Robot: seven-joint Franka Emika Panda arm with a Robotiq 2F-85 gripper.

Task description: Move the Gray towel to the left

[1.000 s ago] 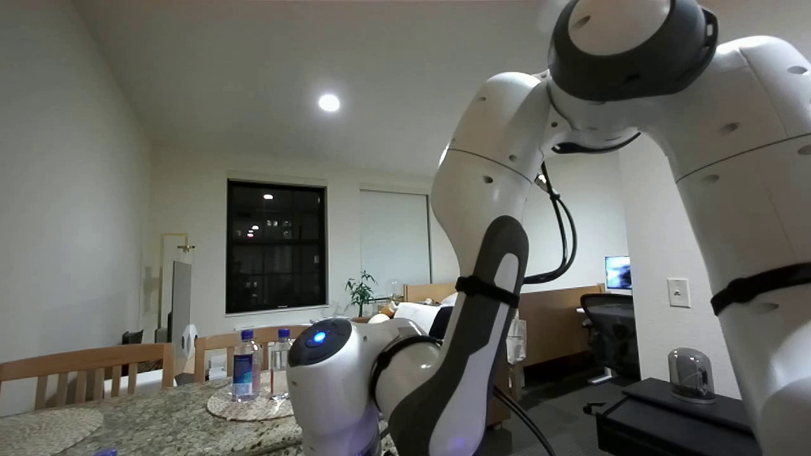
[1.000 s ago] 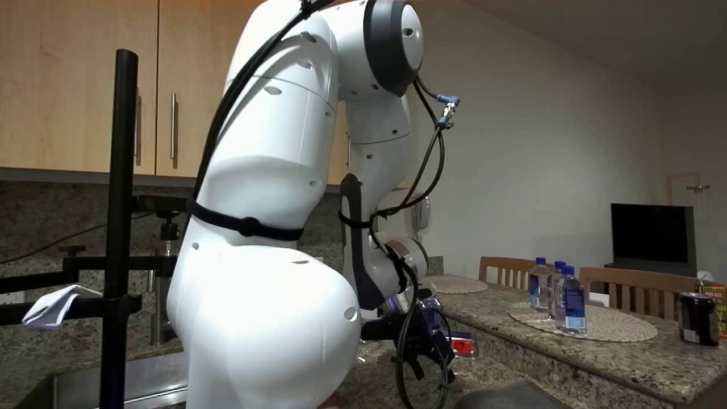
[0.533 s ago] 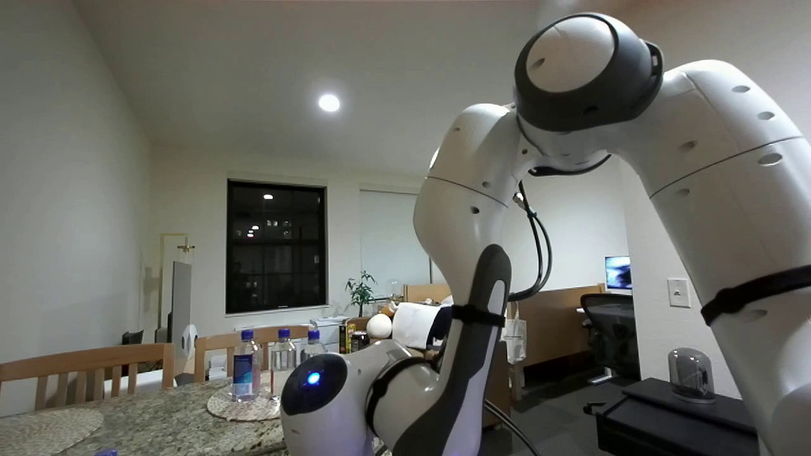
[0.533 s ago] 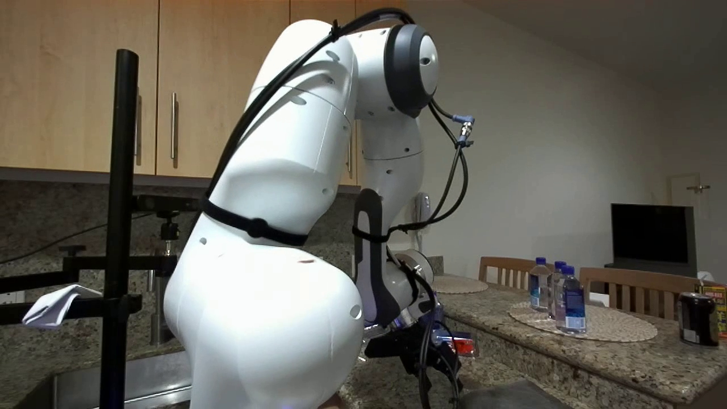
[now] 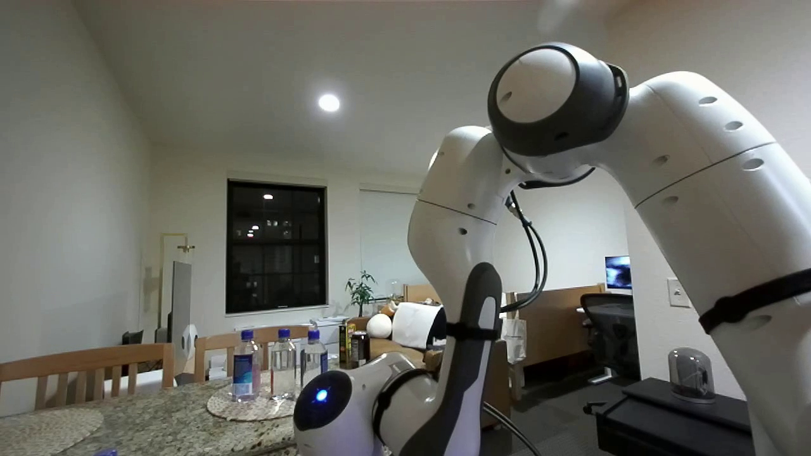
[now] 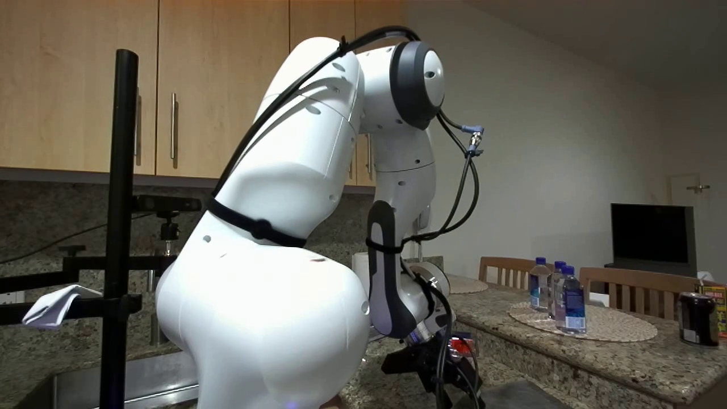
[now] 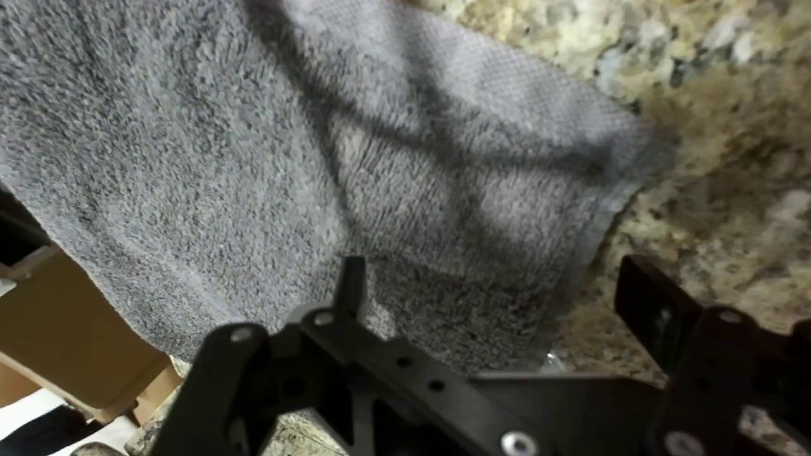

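The white robot arm stands near in an exterior view and reaches right toward the granite counter. On that counter, in the wrist view, the gray towel lies rumpled to the left, one corner pointing right. The gripper hangs across its right edge, fingers spread wide (whether they touch it, I cannot tell). In both exterior views three blue-capped bottles stand left of a black can.
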